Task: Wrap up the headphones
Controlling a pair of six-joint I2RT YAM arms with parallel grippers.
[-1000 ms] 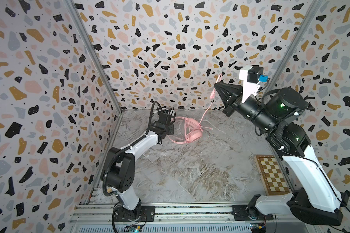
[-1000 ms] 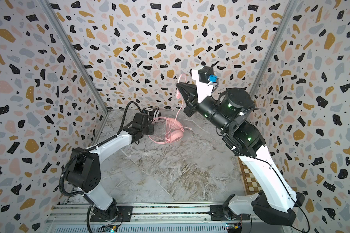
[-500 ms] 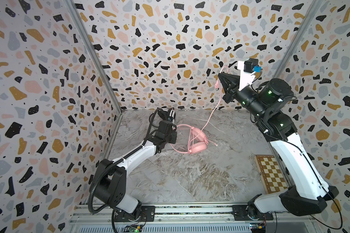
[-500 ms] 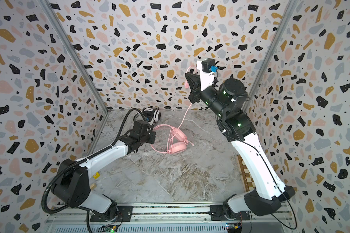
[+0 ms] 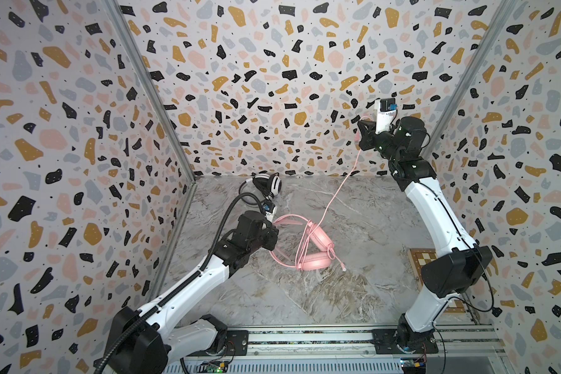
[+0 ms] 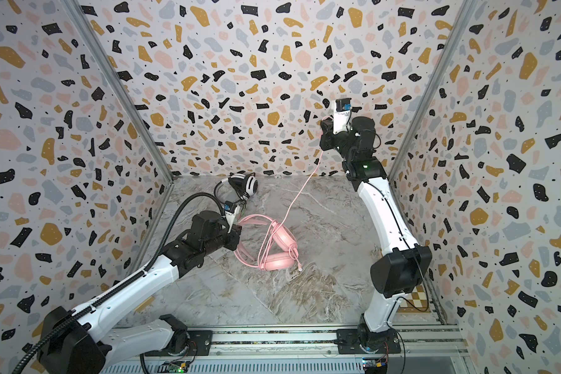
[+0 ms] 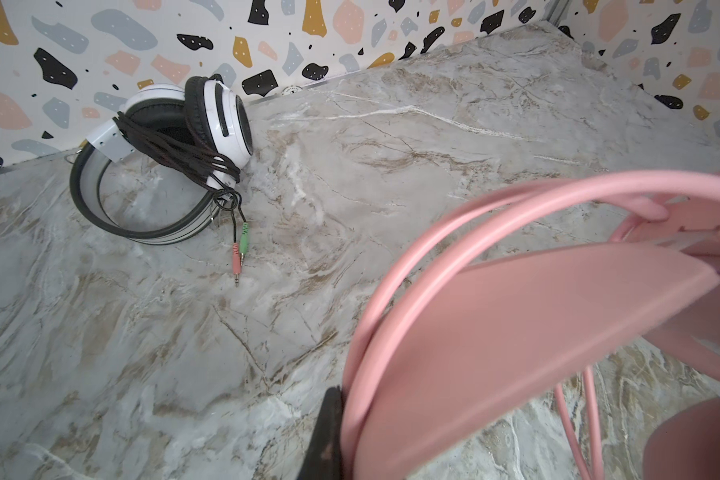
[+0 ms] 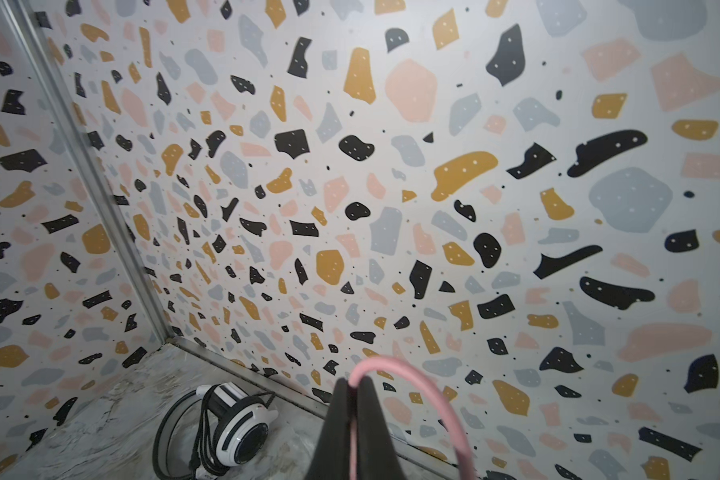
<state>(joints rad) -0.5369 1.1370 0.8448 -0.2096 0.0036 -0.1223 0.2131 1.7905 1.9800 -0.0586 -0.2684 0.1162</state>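
- Both top views look steeply down from high at the near side, taking in the whole marble table.
- The left wrist view, close against the pink headset, and the right wrist view, raised high, share the white headset by the far wall.

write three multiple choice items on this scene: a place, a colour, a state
1. The white over-ear headset with black pads lies: A on a shelf; B on the marble table by the back wall; C in a gripper.
2. Its two small plugs are: A pink and green; B blue and yellow; C both black.
3. The right gripper is: A open; B shut on the white headset; C shut on the thin pink cable.
B, it rests at the wall's foot; A, the left wrist view shows them; C, the cable is pinched between its fingers.
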